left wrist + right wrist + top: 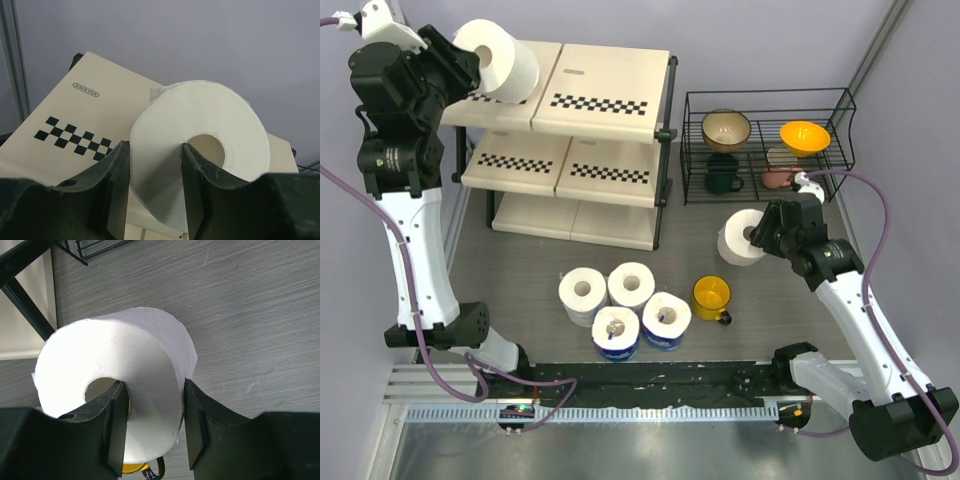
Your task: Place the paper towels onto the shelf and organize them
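Observation:
My left gripper [470, 68] is shut on a bare white paper towel roll [500, 58], held above the left end of the shelf's top board [610, 85]; in the left wrist view one finger [197, 190] is in its core and the roll [200, 160] hangs over the cream board [75, 125]. My right gripper [757, 236] is shut on another bare roll [740, 238], lifted over the floor right of the shelf; it also shows in the right wrist view [115, 385]. Two bare rolls [583, 293] [632, 284] and two blue-wrapped rolls [616, 333] [666, 320] stand on the floor in front.
A yellow mug [712, 297] stands right of the floor rolls, below my right gripper. A black wire rack [767, 145] with bowls and mugs stands at the back right. Purple walls close in the back and both sides.

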